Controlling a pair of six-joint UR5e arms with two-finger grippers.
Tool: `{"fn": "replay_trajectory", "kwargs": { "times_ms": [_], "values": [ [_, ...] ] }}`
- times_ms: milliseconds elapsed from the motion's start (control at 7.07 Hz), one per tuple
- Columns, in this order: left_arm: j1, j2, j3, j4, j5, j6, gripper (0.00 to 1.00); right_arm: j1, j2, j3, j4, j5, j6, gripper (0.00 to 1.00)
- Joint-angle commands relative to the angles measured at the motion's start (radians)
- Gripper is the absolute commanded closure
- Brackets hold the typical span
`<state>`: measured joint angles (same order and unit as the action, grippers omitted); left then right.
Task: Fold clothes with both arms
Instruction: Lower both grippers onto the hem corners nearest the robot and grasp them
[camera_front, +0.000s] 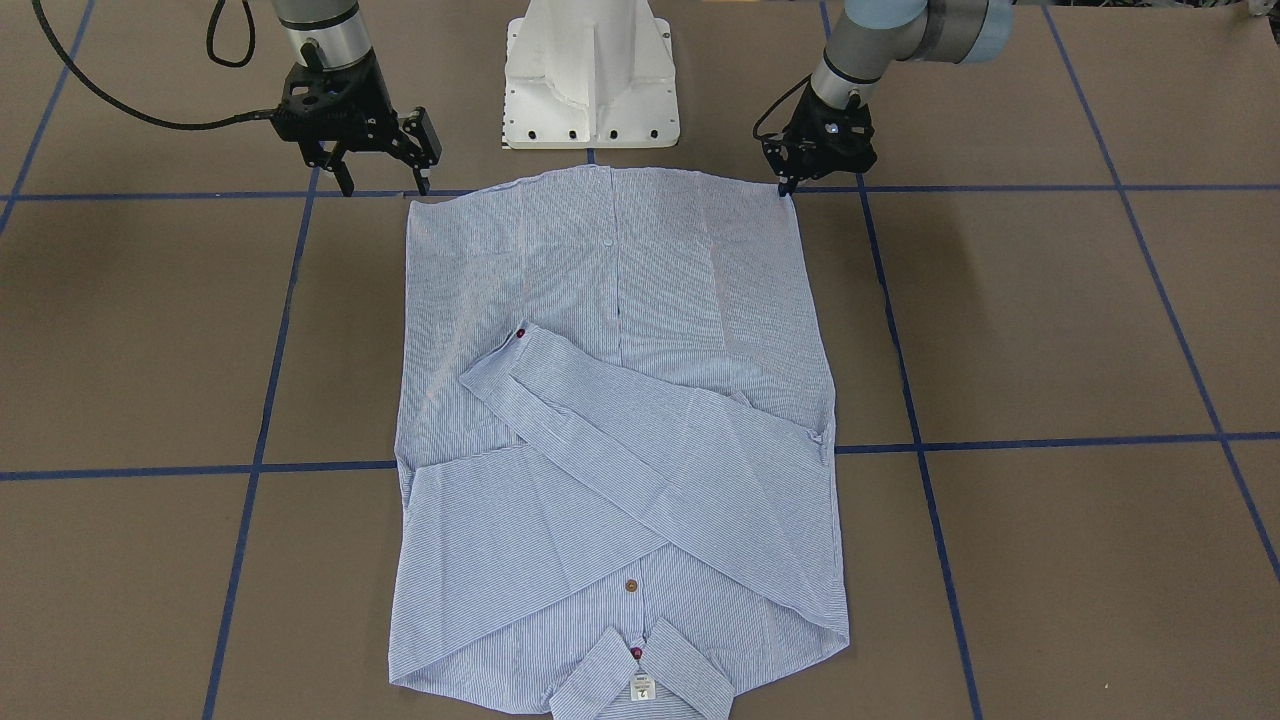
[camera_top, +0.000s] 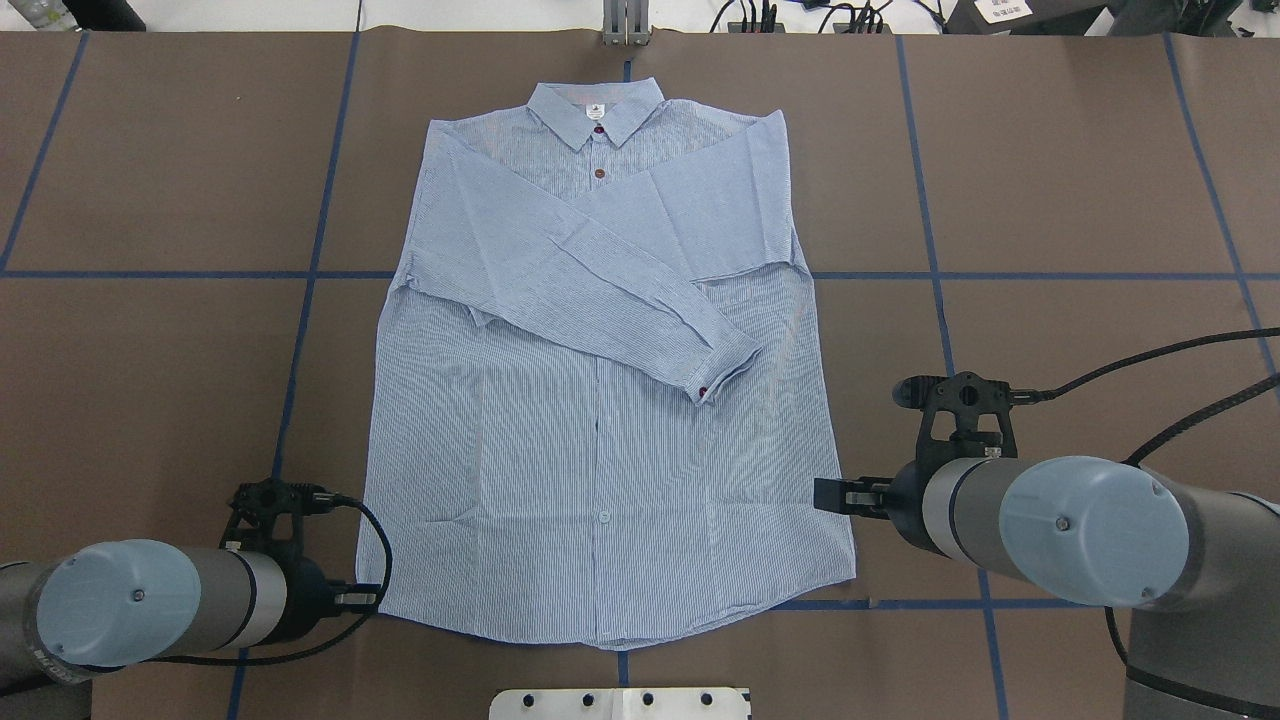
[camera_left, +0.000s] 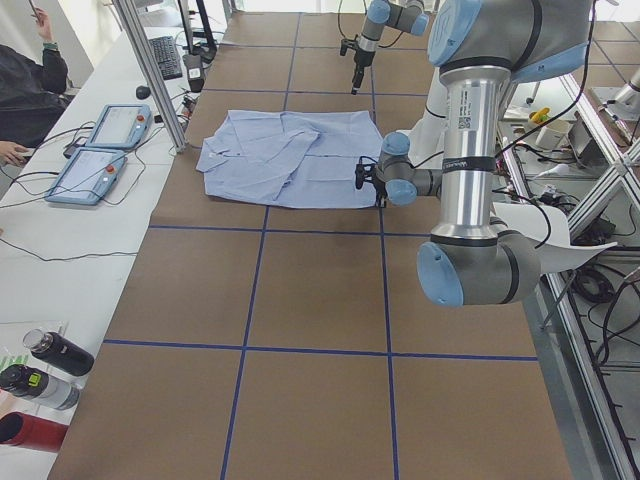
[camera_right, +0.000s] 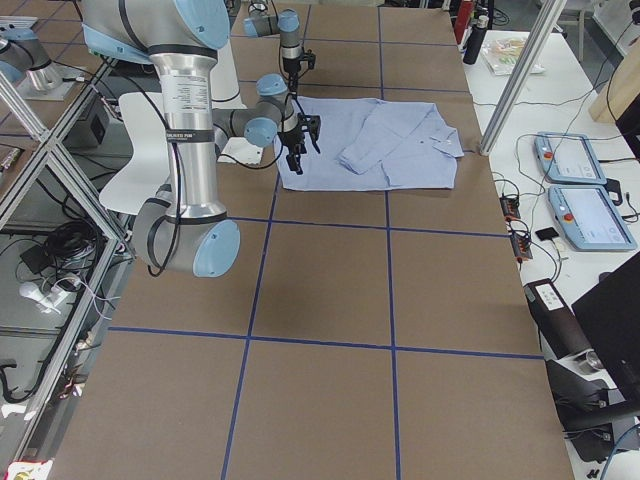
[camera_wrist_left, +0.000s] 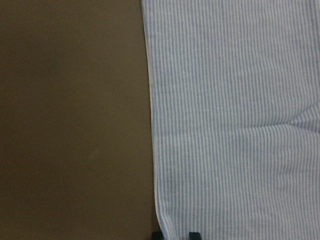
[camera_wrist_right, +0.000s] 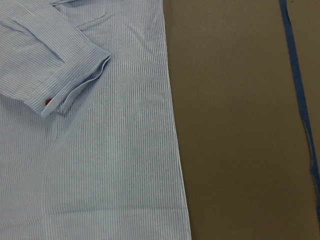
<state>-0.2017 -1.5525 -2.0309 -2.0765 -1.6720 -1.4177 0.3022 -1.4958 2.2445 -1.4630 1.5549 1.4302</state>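
Nearest the robot stands the white pedestal base. Just beyond it runs the hem of the light blue striped shirt. The shirt lies flat and front-up on the brown table, with its collar away from the robot.

The left gripper points down at the hem corner on the robot's left. Its fingers are drawn narrow. The left wrist view shows the two tips with the shirt's side edge between them, but whether they pinch the fabric I cannot tell.

The right gripper hangs near the opposite hem corner, not touching the cloth. Its fingers are spread wide and hold nothing. The right wrist view shows the shirt's straight side edge with bare brown surface alongside.

Broad table shows on both sides of the shirt, crossed by blue tape lines.

Farther out, both sleeves are folded across the chest. The upper sleeve runs diagonally. Its cuff ends inside the shirt's outline, near the edge on the robot's right.

Farthest is the collar with its small white label, close to the table's far edge.
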Motion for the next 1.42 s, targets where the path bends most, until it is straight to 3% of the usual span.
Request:
{"fn": "replay_trajectory", "kwargs": {
  "times_ms": [0,283,566,708,849,1274],
  "values": [
    [-0.001,0.000,-0.005,0.000,0.000,-0.003,1.00,-0.002,-0.144,0.001,0.211,0.002,-0.001,0.00],
    [0.001,-0.003,-0.008,-0.002,0.002,-0.039,1.00,-0.015,-0.192,-0.016,0.274,-0.006,0.080,0.02],
    [0.001,-0.001,-0.024,-0.004,0.008,-0.070,1.00,-0.119,-0.185,-0.038,0.294,-0.135,0.214,0.07],
    [0.001,-0.003,-0.031,-0.004,0.011,-0.070,1.00,-0.136,-0.187,-0.080,0.372,-0.163,0.251,0.11],
    [0.001,-0.003,-0.035,-0.004,0.026,-0.070,1.00,-0.152,-0.185,-0.130,0.441,-0.186,0.260,0.20],
    [0.001,0.000,-0.035,-0.004,0.029,-0.070,1.00,-0.250,-0.153,-0.155,0.431,-0.294,0.318,0.49]
  ]
}}
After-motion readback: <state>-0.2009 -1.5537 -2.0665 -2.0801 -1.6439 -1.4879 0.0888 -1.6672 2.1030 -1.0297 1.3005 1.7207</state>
